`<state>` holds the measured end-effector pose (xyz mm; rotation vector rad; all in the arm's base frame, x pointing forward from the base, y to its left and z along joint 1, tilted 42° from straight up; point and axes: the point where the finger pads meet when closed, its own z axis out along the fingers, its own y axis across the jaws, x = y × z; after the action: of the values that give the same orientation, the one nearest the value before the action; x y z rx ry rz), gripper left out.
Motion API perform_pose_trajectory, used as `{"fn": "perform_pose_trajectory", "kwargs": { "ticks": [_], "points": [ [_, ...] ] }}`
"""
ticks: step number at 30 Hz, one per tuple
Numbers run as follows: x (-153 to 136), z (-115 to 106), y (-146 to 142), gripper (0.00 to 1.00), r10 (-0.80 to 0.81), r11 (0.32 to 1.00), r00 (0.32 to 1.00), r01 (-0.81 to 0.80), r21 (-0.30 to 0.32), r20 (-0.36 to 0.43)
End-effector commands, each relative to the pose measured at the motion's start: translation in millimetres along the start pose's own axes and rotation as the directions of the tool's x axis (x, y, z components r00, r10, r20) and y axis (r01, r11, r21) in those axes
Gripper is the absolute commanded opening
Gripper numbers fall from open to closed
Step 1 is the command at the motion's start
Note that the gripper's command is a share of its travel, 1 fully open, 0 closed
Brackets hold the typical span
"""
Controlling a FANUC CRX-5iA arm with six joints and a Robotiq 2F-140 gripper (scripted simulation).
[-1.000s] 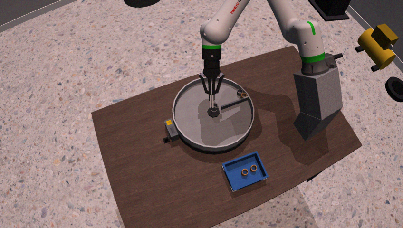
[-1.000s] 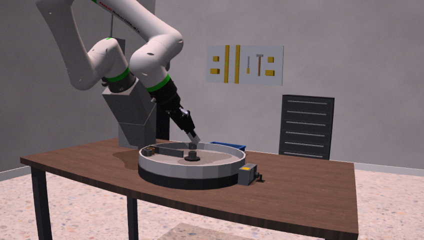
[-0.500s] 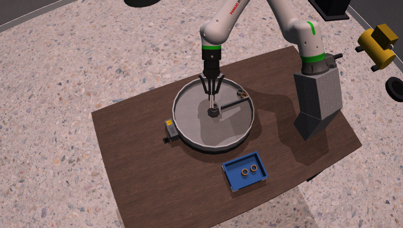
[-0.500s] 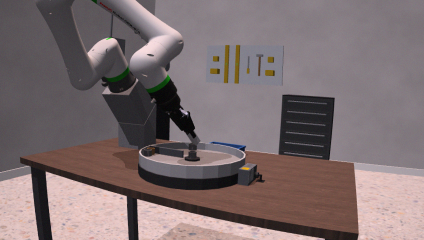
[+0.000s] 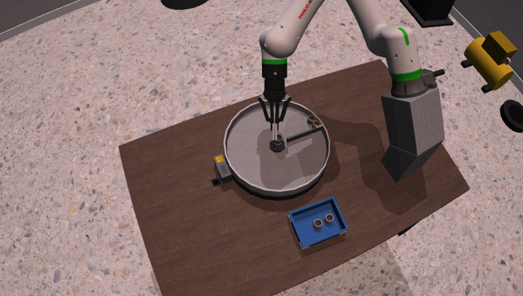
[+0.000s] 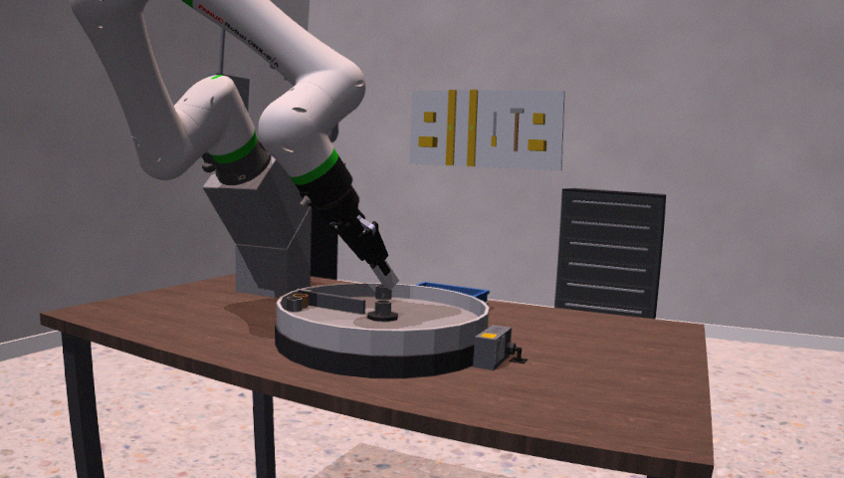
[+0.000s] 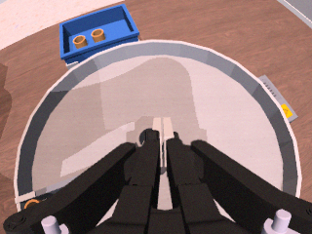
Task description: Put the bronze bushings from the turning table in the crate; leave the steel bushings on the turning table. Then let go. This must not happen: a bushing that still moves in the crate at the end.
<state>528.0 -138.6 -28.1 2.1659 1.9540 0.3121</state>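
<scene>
My gripper (image 5: 274,138) (image 6: 387,283) (image 7: 162,129) is shut on a dark steel bushing (image 5: 279,138) (image 6: 383,292) (image 7: 144,136), pinched at the fingertips above the centre of the turning table (image 5: 243,164) (image 6: 378,342) (image 7: 88,114). Another steel bushing (image 5: 311,118) (image 6: 294,304) stands at the turning table's edge. A bronze bushing (image 5: 316,123) (image 6: 304,302) (image 7: 32,203) is beside it, close to the grey bar. The blue crate (image 5: 302,230) (image 6: 453,290) (image 7: 116,28) holds two bronze bushings: one bronze bushing (image 5: 317,227) (image 7: 80,44) and another bronze bushing (image 5: 329,222) (image 7: 98,37).
The grey bar (image 5: 304,134) (image 6: 334,301) reaches from the rim towards the central hub (image 5: 274,148) (image 6: 383,310). A raised wall rings the turning table. A motor box (image 5: 222,169) (image 6: 493,348) (image 7: 276,95) is on its outer side. The robot pedestal (image 5: 422,121) stands at the right in the top view.
</scene>
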Motion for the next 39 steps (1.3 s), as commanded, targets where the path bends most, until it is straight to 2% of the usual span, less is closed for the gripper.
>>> {"fn": "perform_pose_trajectory", "kwargs": {
  "ticks": [1,39],
  "points": [
    [0.2,-0.1,0.2,0.0,0.0,1.0,1.0,0.0,0.0,0.0],
    [-3.8,4.4,0.6,0.0,0.0,1.0,1.0,0.0,0.0,0.0]
  ]
}}
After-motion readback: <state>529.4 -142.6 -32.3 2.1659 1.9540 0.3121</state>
